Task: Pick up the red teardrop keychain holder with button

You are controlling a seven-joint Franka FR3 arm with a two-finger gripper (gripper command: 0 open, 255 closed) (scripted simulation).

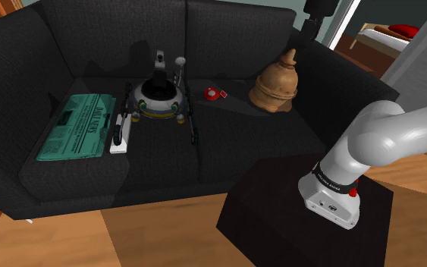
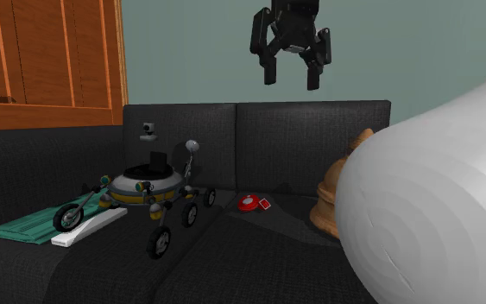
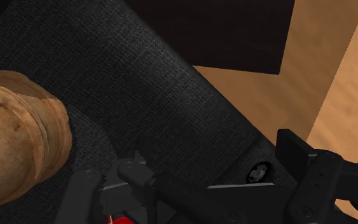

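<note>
Nothing's done yet — my gripper (image 2: 291, 82) hangs open and empty high above the sofa (image 2: 318, 129), the red keychain holder (image 2: 254, 204) lying untouched, I think, on its seat — reach and grasp remain.

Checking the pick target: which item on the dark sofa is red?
The small flat red keychain holder, lying between the grey wheeled rover toy and the brown domed ornament; none of the others is red.

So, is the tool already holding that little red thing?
No, the tool hangs open high above the sofa, while the red keychain holder lies on the seat below.
</note>
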